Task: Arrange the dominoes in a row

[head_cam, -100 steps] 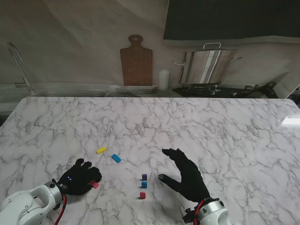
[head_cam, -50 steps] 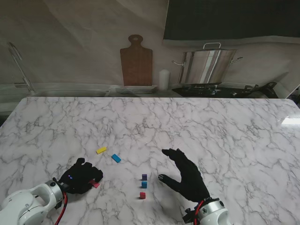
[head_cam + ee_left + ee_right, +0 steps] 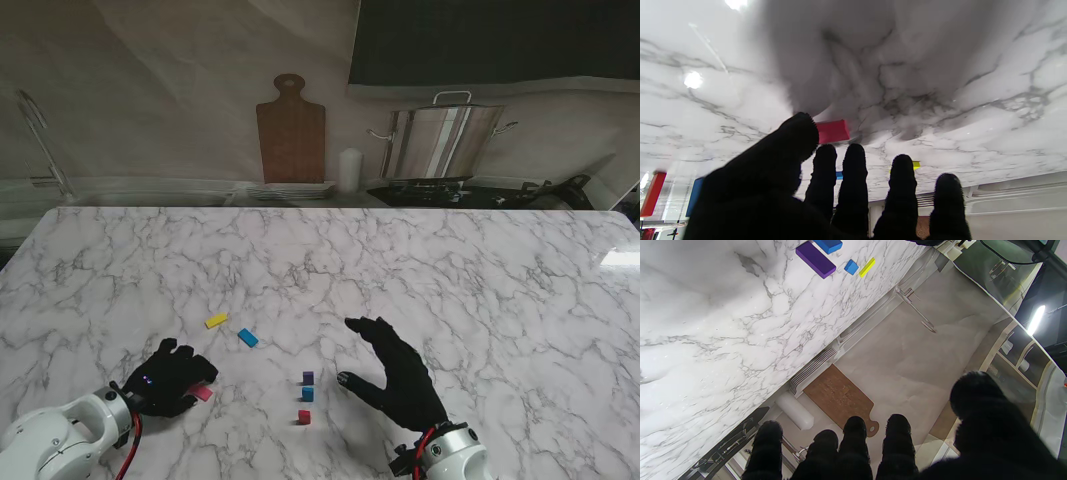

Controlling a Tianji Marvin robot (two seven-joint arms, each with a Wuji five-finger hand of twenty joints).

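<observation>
A pink domino (image 3: pixel 202 393) lies flat on the marble table (image 3: pixel 480 280), just off the fingertips of my left hand (image 3: pixel 165 378). In the left wrist view the thumb (image 3: pixel 796 140) overlaps one end of the pink domino (image 3: pixel 832 131), while the other fingers are spread and hold nothing. A yellow domino (image 3: pixel 216 320) and a blue domino (image 3: pixel 247 337) lie flat farther from me. Three dominoes stand in a short line: purple (image 3: pixel 308 378), blue (image 3: pixel 307 393) and red (image 3: pixel 304 416). My right hand (image 3: pixel 395 375) hovers open to the right of that line.
A wooden cutting board (image 3: pixel 291 125), stacked plates (image 3: pixel 290 190), a white cylinder (image 3: pixel 348 170) and a steel pot (image 3: pixel 440 140) stand behind the table's far edge. The right wrist view shows the purple domino (image 3: pixel 815 259) and the yellow domino (image 3: pixel 867 267).
My left hand stayed part open and shifted only a little beside the pink domino. The domino and the right hand stayed put.
</observation>
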